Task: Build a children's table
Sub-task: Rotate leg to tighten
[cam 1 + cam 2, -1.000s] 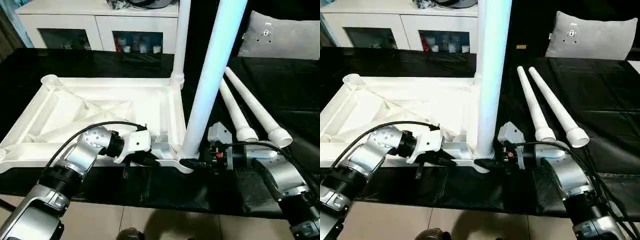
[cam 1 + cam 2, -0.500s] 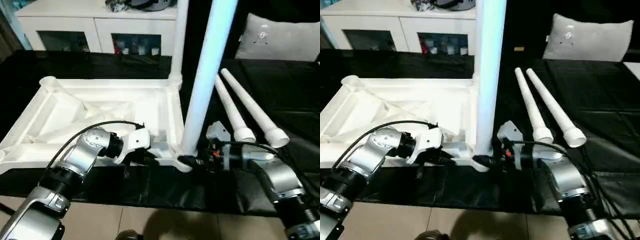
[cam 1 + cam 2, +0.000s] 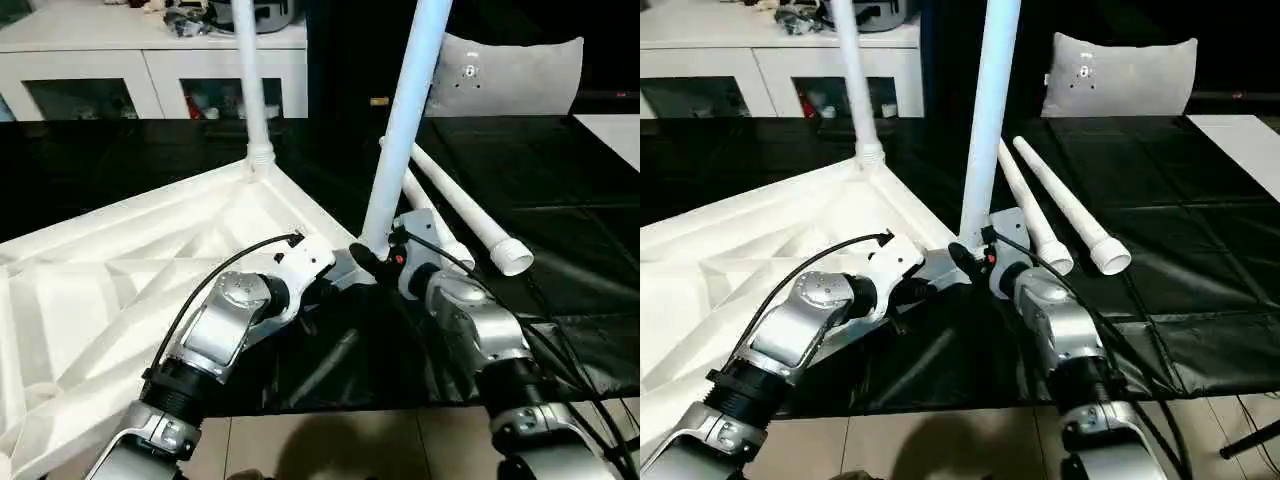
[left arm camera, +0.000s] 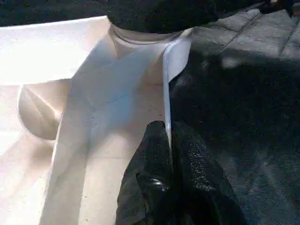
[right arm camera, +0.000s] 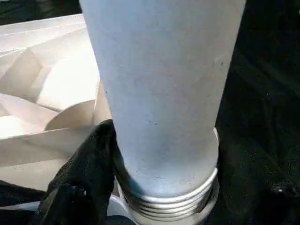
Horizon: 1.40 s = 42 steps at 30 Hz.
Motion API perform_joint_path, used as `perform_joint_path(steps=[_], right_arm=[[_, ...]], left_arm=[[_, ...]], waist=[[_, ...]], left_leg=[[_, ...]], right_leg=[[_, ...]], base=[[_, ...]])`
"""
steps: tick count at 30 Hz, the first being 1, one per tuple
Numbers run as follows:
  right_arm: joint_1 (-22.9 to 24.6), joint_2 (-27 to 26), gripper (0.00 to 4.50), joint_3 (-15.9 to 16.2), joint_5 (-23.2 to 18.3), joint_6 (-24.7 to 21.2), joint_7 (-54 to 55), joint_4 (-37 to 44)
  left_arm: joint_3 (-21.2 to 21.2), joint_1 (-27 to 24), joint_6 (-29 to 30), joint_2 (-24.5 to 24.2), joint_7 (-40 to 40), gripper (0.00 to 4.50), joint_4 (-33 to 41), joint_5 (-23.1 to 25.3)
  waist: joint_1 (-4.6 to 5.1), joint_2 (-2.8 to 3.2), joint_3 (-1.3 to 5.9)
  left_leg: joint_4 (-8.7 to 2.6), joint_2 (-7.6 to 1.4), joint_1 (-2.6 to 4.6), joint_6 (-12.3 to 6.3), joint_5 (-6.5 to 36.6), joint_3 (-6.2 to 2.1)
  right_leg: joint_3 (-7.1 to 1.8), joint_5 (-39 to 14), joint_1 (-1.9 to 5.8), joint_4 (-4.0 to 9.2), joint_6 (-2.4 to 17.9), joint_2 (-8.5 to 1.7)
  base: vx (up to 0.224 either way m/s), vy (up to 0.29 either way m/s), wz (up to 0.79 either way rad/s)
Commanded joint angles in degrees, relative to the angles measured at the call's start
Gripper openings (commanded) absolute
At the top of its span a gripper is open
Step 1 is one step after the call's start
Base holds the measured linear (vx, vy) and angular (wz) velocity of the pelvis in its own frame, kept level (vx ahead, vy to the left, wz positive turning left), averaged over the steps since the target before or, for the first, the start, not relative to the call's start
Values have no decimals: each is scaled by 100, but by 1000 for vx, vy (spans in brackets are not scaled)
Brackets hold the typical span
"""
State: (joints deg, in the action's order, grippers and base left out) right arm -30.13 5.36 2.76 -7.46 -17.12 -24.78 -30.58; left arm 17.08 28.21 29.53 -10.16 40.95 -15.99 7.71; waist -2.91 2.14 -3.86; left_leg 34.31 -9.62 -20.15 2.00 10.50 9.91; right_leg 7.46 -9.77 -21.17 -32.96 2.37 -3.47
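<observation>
Both arms have swung the tabletop round, so its near corner now points along the bench. Left gripper pinches the rim; right gripper wraps the second leg at its socket. Next: seat it firmly. One leg stands fitted; two legs lie beside.

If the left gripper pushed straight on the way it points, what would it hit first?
Most likely the corner socket of the tabletop, where the near leg stands. The left gripper is shut on the tabletop's rim, which runs straight there.
</observation>
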Motion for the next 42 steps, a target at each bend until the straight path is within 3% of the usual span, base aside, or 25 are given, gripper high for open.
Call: perform_joint_path(steps=[1, 4, 6, 8, 10, 12, 13, 17, 20, 22, 27, 33, 34, 42], right_arm=[[110, -264, 270, 266, -4, -208, -78, -405], [86, -246, 340, 181, 5, 8, 45, -497], [97, -178, 346, 168, 19, 187, 25, -465], [177, -5, 375, 213, 109, 371, -207, -271], [348, 220, 383, 156, -27, 489, -659, 94], [472, 407, 399, 127, -91, 558, -917, 344], [533, 530, 425, 132, -78, 640, -1040, 449], [758, 992, 442, 97, -228, 919, -1713, 798], [842, 1305, 442, 94, -346, 1098, -2200, 932], [898, 1667, 442, 193, -335, 1229, -2769, 1112], [906, 2007, 442, 403, -266, 1407, -3327, 1265], [849, 2280, 442, 810, -234, 1589, -4174, 1252], [820, 2294, 415, 887, -222, 1596, -4300, 1223], [655, 2224, 358, 1005, -217, 1530, -4449, 971]], left_arm=[[132, 249, -313, 78, 47, 0, 590, -62], [87, 251, -331, -86, 33, 0, 547, -36], [9, 259, -344, -168, 56, 0, 456, -69], [-45, 299, -450, -288, 81, 0, 304, -37], [-73, 343, -594, -407, 228, 0, 131, -78], [-76, 363, -716, -491, 378, 0, 18, -128], [-63, 373, -788, -545, 457, 0, -40, -154], [1, 382, -1152, -711, 891, 0, -255, -315], [121, 417, -1473, -867, 1281, 0, -432, -363], [283, 443, -1873, -1079, 1979, 0, -591, -477], [564, 524, -2466, -1372, 2621, 0, -812, -398], [671, 670, -2844, -1434, 3205, 0, -1029, -505], [693, 709, -2948, -1433, 3298, 0, -1105, -513], [749, 710, -3169, -1450, 3476, 0, -1185, -521]], waist=[[-39, 21, 387], [-47, 40, 403], [-66, 50, 424], [-107, 56, 469], [-132, 56, 490], [-164, 85, 483], [-205, 69, 486], [-249, 75, 464], [-260, 93, 457], [-285, 77, 449], [-370, 97, 449], [-411, 83, 468], [-418, 72, 470], [-432, 48, 472]], left_leg=[[-425, -378, 57, -124, 1906, -245], [-429, -388, 28, -139, 1734, -235], [-409, -387, 40, -158, 1594, -216], [-402, -417, -12, -217, 1204, -207], [-375, -412, -38, -308, 1017, -192], [-369, -416, -44, -386, 948, -190], [-366, -417, -40, -412, 976, -184], [-382, -425, -23, -369, 1171, -185], [-382, -423, -17, -362, 1268, -185], [-383, -418, -16, -385, 1302, -179], [-381, -430, 27, -401, 1367, -168], [-373, -446, -2, -436, 1301, -167], [-372, -444, -5, -448, 1284, -164], [-374, -457, -5, -432, 1218, -165]], right_leg=[[-362, -2651, 180, 570, 498, -662], [-384, -2325, 200, 520, 644, -662], [-403, -2131, 194, 504, 742, -661], [-421, -1446, 217, 391, 865, -629], [-428, -1113, 227, 356, 929, -639], [-421, -1015, 221, 353, 927, -622], [-419, -1056, 222, 367, 897, -628], [-414, -1365, 219, 405, 832, -633], [-409, -1547, 215, 424, 803, -627], [-409, -1725, 217, 446, 764, -631], [-407, -1980, 175, 465, 713, -620], [-409, -1798, 194, 422, 816, -630], [-409, -1803, 196, 421, 819, -637], [-402, -1911, 188, 423, 784, -639]], base=[[0, 0, 0], [0, 0, 0], [0, 0, 0], [0, 0, 0], [0, 0, 0], [0, 0, 0], [0, 0, 0], [0, 0, 0], [0, 0, 0], [0, 0, 0], [0, 0, 0], [0, 0, 0], [0, 0, 0], [0, 0, 0]])
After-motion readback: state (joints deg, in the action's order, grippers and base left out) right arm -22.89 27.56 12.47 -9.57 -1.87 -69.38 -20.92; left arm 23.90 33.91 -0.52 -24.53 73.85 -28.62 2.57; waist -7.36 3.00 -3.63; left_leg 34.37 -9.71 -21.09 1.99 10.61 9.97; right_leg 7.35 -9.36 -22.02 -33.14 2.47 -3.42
